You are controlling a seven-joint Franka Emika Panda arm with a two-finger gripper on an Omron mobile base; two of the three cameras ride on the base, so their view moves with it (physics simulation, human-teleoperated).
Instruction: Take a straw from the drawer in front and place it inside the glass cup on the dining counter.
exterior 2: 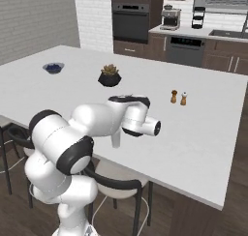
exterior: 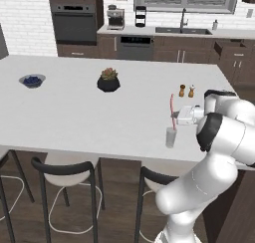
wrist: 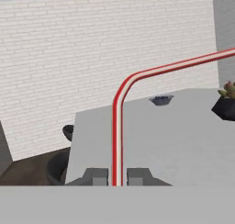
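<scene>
The straw (exterior: 173, 112) stands upright over the near right part of the white table (exterior: 74, 112), and its lower end dips into the glass cup (exterior: 171, 137), which sits close to the table's near edge. The gripper (exterior: 180, 115) reaches in from the right, level with the straw's middle, and its fingers (wrist: 96, 176) are clenched on the straw (the hand view shows the red-and-white stem rising straight up between the two dark tips). In that same view the straw bends sharply and runs off toward the far right.

Just beyond the cup, further back on the table, stand two small shakers (exterior: 187, 91), one brown and one white, side by side. Toward the middle sits a dark pot with a spiky plant (exterior: 108, 80), and well to the left a small bowl of blue things (exterior: 32, 80). Black-framed bar stools (exterior: 67, 180) line the near side of the table.

Far right, against the back cabinets, a dark brown drawer (exterior: 233, 50) stands pulled out. In the right base view the white arm bends low across the table's near edge and hides the upper part of the cup.
</scene>
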